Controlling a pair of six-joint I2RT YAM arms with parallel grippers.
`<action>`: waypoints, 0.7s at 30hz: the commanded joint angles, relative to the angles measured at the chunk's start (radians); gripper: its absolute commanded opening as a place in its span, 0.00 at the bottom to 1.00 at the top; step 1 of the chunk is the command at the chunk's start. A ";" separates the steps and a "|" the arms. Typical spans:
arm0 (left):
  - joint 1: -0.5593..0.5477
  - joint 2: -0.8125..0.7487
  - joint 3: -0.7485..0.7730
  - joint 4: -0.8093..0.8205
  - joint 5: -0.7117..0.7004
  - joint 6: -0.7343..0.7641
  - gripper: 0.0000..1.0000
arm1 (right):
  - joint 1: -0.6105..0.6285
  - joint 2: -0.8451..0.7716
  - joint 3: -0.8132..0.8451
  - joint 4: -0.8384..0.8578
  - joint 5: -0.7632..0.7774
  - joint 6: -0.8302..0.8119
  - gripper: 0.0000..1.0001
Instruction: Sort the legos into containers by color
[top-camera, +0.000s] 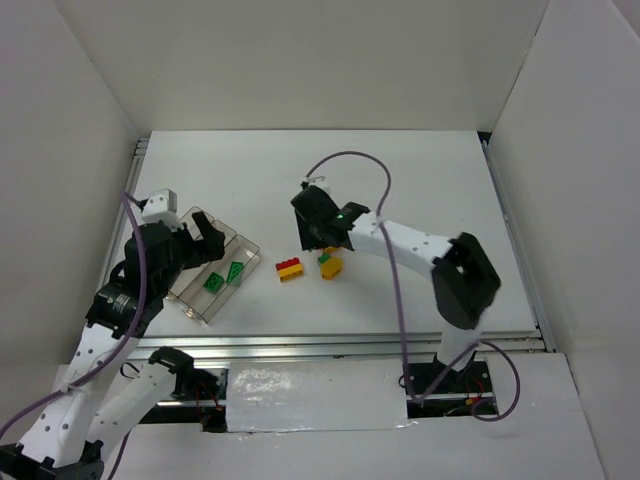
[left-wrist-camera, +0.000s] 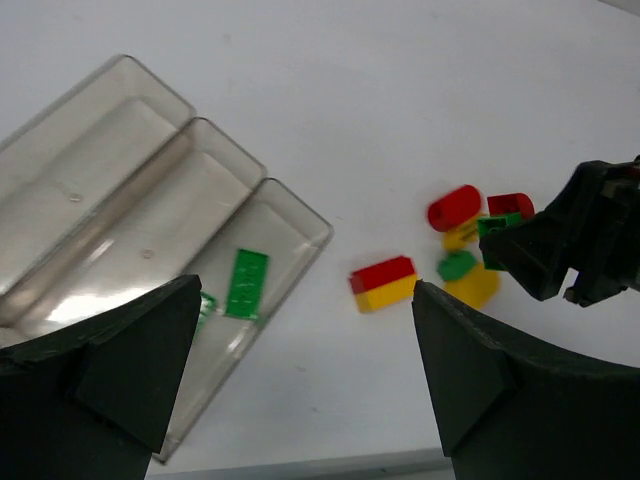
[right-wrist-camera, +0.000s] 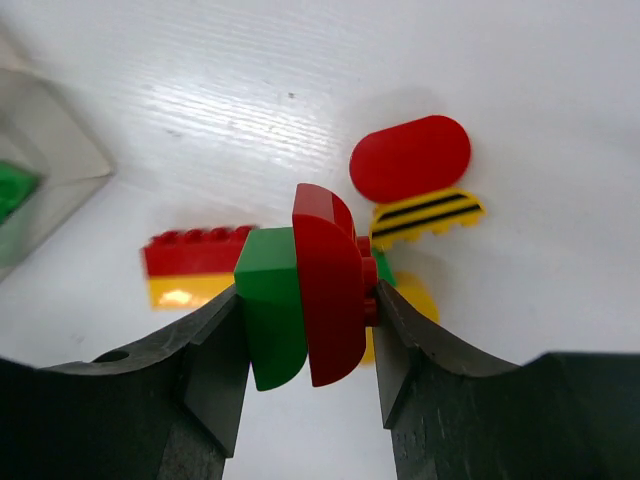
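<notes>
Left arm (top-camera: 95, 345): white shell links, black joint housings. Left purple cable (top-camera: 128, 215) runs along it. White boxy module (top-camera: 160, 206) at wrist.
Right arm (top-camera: 415, 243): same white links, bulky black elbow joint (top-camera: 463, 280), small green light (top-camera: 343, 213) near wrist. Right purple cable (top-camera: 350, 157) in wide loop, thin, glossy.
Left gripper (left-wrist-camera: 302, 290): matte black wedge fingers (left-wrist-camera: 110, 370), faceted edges.
Right gripper (right-wrist-camera: 308, 298): dark grey fingers (right-wrist-camera: 200, 400), faint layered texture, small round hole in one.
Red-orange wires (top-camera: 482, 403) at right base.
</notes>
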 joint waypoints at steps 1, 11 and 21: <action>0.002 0.032 0.044 0.107 0.265 -0.148 0.99 | 0.077 -0.271 -0.105 0.083 0.066 0.039 0.00; -0.044 0.100 -0.142 0.607 0.735 -0.539 0.98 | 0.245 -0.568 -0.324 0.140 0.094 0.137 0.00; -0.256 0.221 -0.113 0.590 0.602 -0.510 0.95 | 0.346 -0.596 -0.256 0.097 0.195 0.148 0.00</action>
